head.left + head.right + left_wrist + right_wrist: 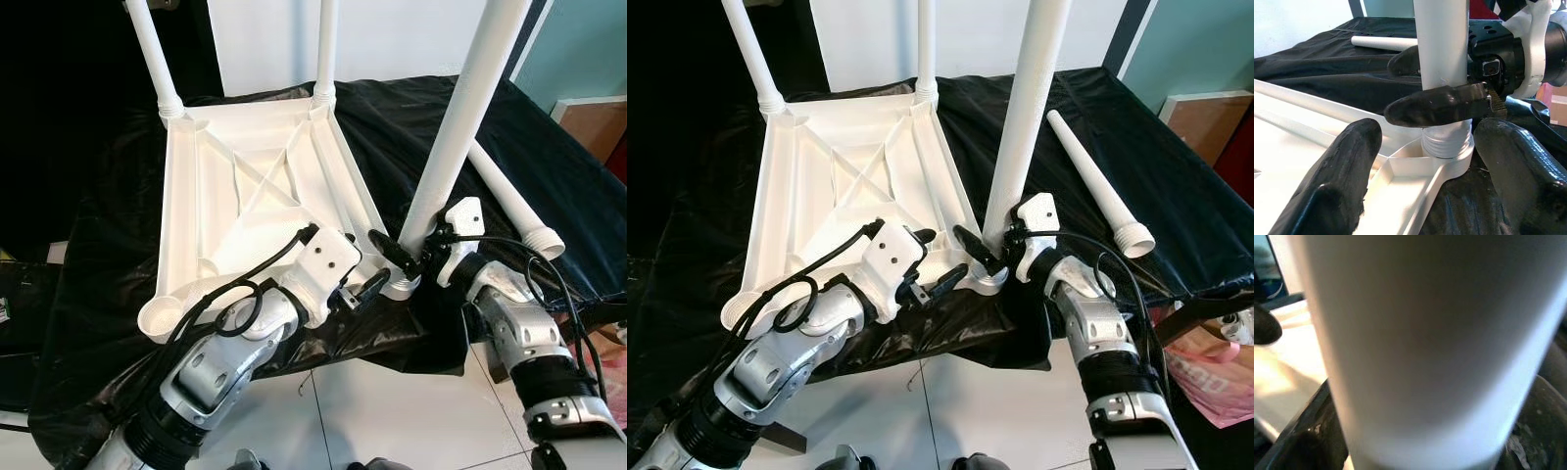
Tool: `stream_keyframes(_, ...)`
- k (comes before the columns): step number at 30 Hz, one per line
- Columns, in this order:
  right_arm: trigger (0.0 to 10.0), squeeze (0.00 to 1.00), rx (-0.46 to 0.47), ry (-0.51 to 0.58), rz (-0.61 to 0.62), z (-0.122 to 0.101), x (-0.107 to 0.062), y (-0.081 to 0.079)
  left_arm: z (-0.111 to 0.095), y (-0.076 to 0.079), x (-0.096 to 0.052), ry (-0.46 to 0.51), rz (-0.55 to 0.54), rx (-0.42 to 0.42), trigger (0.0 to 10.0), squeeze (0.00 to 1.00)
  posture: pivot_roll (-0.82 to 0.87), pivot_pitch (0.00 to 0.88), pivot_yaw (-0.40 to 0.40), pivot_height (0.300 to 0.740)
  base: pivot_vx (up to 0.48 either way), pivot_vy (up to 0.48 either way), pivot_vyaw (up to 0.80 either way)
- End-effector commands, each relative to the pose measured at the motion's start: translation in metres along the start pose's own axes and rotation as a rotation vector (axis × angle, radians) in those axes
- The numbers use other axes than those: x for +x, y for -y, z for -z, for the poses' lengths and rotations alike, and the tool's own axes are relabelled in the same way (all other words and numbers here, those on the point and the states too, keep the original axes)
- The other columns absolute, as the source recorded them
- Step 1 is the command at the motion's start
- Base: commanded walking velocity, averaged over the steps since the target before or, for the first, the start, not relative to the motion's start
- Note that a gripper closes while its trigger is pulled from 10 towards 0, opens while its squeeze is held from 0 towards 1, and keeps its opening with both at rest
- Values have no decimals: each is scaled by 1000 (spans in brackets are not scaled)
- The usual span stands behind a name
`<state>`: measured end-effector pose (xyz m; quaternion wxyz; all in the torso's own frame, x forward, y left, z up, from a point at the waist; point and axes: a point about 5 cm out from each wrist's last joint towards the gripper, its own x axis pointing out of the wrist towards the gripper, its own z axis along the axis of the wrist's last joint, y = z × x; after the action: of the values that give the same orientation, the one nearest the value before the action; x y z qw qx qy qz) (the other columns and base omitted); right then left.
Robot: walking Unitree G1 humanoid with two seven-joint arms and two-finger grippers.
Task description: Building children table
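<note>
A white plastic tabletop (220,230) lies upside down on a black cloth (411,127). Two white legs (152,54) stand in its far corners. A third leg (460,127) stands upright at the near right corner, its threaded end sitting in the corner socket (1447,147). My right gripper (407,257) is shut on this leg just above the socket. My left gripper (361,269) is open beside that same corner, its fingers (1352,171) spread wide on either side of the socket and touching nothing. A fourth leg (509,201) lies loose on the cloth to the right.
The near left corner socket (162,318) of the tabletop holds no leg. White tiled floor (392,411) lies below the cloth's front edge. A pink bag (1205,382) sits low on the right, and a wooden panel (598,122) stands at the far right.
</note>
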<state>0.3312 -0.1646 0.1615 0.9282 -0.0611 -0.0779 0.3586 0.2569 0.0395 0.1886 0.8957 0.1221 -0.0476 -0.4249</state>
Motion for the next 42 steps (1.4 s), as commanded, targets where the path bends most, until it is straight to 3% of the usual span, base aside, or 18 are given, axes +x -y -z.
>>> stream_keyframes(1, 5490, 0, 3, -35, -32, 5, 2, -1, 0, 6, 1, -2, 141, 2, 10000, 0, 70, 87, -46, 740, 0, 0, 0)
stream_keyframes(2, 5490, 0, 3, -35, -32, 5, 2, -1, 0, 6, 1, -2, 141, 2, 10000, 0, 70, 87, -46, 740, 0, 0, 0)
stream_keyframes(3, 0, 0, 0, -51, -45, 6, 1, 1, 0, 6, 1, -1, 137, 2, 10000, 0, 76, 88, -49, 740, 0, 0, 0)
stream_keyframes(19, 0, 0, 25, -102, -63, 17, -7, 6, 0, 5, -1, -4, 129, -1, 10000, 0, 75, 93, -49, 740, 0, 0, 0)
stream_keyframes(20, 10000, 0, 42, -110, -52, 20, -8, 5, 0, 6, 0, -5, 130, -2, 10000, 0, 72, 94, -49, 740, 0, 0, 0)
stream_keyframes(27, 10000, 0, 121, -103, 49, 27, -5, -4, 1, 7, 2, -5, 132, -7, 10000, 0, 66, 97, -60, 740, 0, 0, 0)
stream_keyframes(31, 10000, 0, 113, -128, 97, 31, -2, -7, 1, 7, 2, -4, 131, -9, 10000, 0, 65, 97, -61, 740, 0, 0, 0)
stream_keyframes(42, 10000, 0, 230, -198, 469, 45, 12, -44, 6, 10, 0, -15, 135, -20, 10000, 0, 61, 91, -60, 740, 0, 0, 0)
